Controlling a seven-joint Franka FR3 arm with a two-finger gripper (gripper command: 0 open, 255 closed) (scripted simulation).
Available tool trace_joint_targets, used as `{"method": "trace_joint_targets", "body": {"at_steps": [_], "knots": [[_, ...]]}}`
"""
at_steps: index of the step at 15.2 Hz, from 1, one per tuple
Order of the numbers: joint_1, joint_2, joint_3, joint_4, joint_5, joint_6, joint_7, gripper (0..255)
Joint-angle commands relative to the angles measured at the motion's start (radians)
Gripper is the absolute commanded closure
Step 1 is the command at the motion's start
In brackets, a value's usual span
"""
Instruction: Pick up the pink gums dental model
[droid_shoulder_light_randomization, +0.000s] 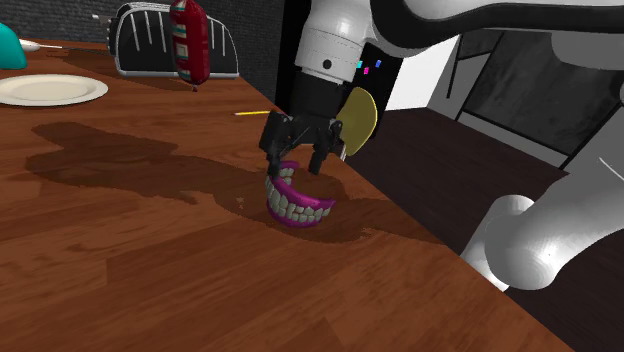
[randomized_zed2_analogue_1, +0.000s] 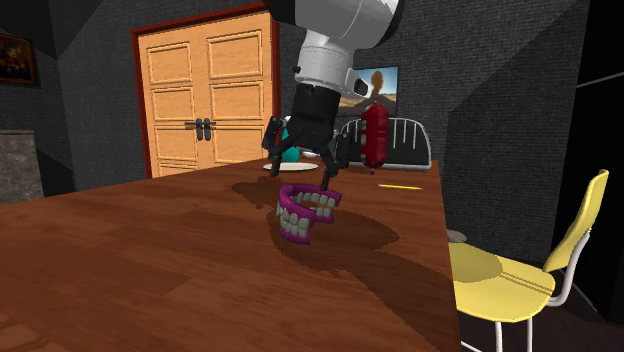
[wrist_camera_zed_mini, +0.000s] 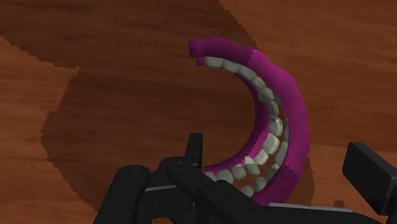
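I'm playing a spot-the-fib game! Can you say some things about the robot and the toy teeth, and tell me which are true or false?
1. The dental model sits on the wooden table. True.
2. The gripper has its fingers squeezed shut. False: they stand open, one on either side of the model's top.
3. The chair is yellow. True.
4. The plate is blue. False: it is white.
5. The double door stands open. False: it is shut.
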Motion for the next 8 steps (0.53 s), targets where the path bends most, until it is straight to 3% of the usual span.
{"method": "trace_joint_targets", "body": {"at_steps": [1, 8], "knots": [[0.008, 0.042, 0.028, 0.048, 0.004, 0.021, 0.037, 0], [0.013, 0.045, 0.038, -0.029, 0.014, 0.099, 0.020, 0]]}}
